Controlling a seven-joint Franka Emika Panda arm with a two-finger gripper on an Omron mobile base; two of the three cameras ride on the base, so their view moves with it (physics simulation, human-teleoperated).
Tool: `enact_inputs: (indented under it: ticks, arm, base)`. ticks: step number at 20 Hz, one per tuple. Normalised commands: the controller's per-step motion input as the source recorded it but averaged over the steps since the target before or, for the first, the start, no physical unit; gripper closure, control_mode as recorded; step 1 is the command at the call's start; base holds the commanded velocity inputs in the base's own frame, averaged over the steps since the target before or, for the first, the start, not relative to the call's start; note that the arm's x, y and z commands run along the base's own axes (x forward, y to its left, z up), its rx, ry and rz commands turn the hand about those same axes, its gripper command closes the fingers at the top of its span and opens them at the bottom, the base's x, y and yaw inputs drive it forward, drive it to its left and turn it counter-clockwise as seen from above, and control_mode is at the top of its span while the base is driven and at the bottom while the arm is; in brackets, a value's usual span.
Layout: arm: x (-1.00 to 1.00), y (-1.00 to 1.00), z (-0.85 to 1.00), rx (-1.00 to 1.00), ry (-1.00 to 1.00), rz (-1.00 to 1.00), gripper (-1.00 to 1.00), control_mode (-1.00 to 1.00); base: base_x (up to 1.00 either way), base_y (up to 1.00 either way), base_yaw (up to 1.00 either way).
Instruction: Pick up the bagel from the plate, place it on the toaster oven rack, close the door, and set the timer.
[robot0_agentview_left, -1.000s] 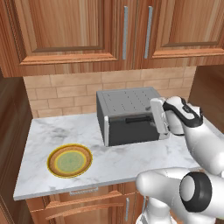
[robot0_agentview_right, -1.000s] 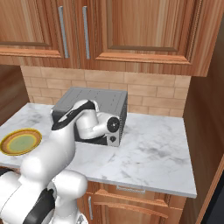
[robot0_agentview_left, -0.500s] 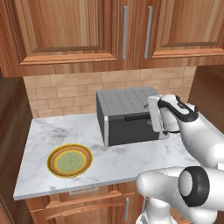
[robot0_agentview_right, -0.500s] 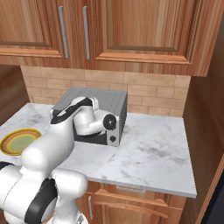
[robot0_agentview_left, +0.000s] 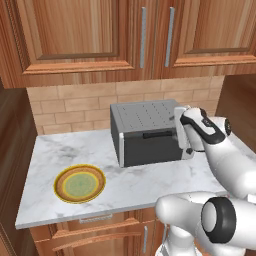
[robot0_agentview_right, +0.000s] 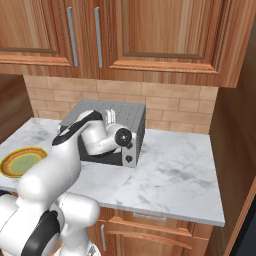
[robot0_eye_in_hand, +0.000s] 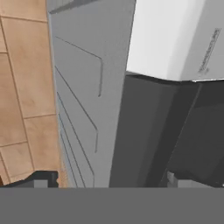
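The toaster oven (robot0_agentview_left: 145, 116) stands at the back of the counter with its dark grey door (robot0_agentview_left: 150, 149) shut and the black handle (robot0_agentview_left: 157, 134) along its top edge. My gripper (robot0_agentview_left: 185, 142) is at the oven's front right corner, by the control panel, and its fingers are spread wide and open with nothing between them. In the hand view the gripper (robot0_eye_in_hand: 109, 180) looks across the oven's grey top, with the brick wall at left. The plate (robot0_agentview_left: 61, 186) lies bare at the front left and shows again as the plate (robot0_agentview_right: 7, 168) in the right base view. The bagel and the rack are hidden.
Round control knobs (robot0_agentview_right: 129, 159) sit on the oven's right front panel. Wooden cabinets (robot0_agentview_left: 100, 35) hang above, and a brick backsplash (robot0_agentview_left: 65, 107) runs behind the oven. The marble counter (robot0_agentview_right: 175, 175) has open room right of the oven.
The hand has crept slightly up and closer against the oven's right front corner. The jaws stay wide. The oven and the plate have not moved.
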Motion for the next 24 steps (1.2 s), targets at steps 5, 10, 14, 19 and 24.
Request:
enact_inputs:
  ticks: [5,10,14,19,24]
  arm:
    - [-0.02,-0.53,0.44,-0.04,0.06,-0.02,-1.0,-1.0]
    - [-0.6,-0.47,0.14,-0.09,0.1,0.03,-1.0,-1.0]
    - [-0.9,-0.18,0.0,-0.23,0.06,0.22,-1.0,-1.0]
    - [-0.64,-0.01,0.02,-0.29,0.0,0.39,-1.0,-1.0]
    - [-0.13,-0.09,0.12,-0.29,0.0,0.37,-1.0,-1.0]
  base:
    - [0.0,0.0,0.0]
    - [0.0,0.0,0.0]
    - [0.0,0.0,0.0]
    - [0.0,0.0,0.0]
    - [0.0,0.0,0.0]
